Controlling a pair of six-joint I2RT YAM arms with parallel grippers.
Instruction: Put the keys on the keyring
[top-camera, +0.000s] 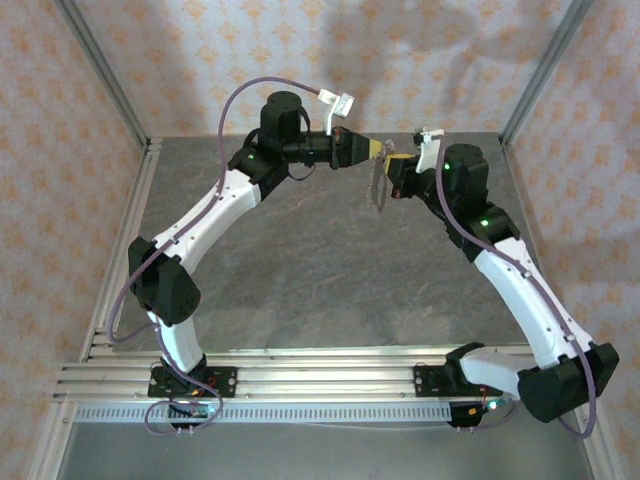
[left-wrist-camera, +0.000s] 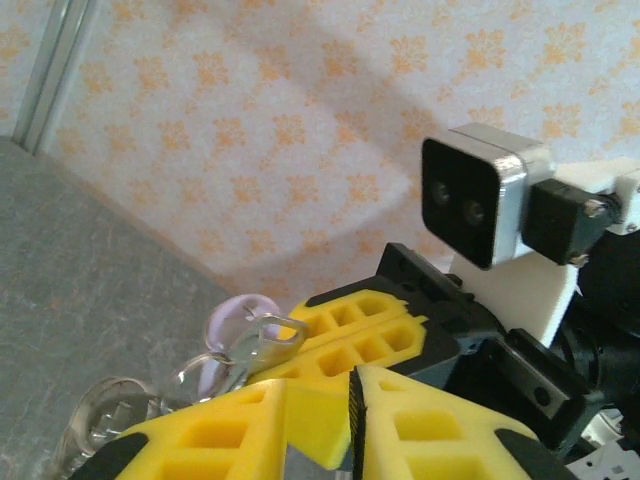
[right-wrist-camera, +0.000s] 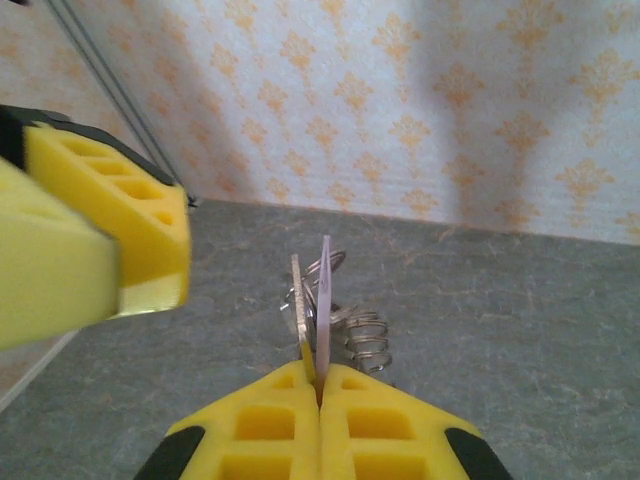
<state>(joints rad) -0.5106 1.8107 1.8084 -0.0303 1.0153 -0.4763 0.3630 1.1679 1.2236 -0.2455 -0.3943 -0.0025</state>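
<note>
Grey stone-look table (top-camera: 300, 260), floral walls (top-camera: 420, 60); right end effector (right-wrist-camera: 320, 380) pinches key (right-wrist-camera: 325, 300), left end effector (left-wrist-camera: 355, 400) narrow.

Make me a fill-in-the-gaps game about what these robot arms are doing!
1. The right gripper is shut on a thin lilac ___.
2. The fingers of the left gripper are coloured ___.
3. The tabletop is coloured ___.
Missing words: key, yellow, grey.

lilac key (left-wrist-camera: 236, 318) sits in the right claw (left-wrist-camera: 300, 345), above the left claw (left-wrist-camera: 352, 398).
</note>
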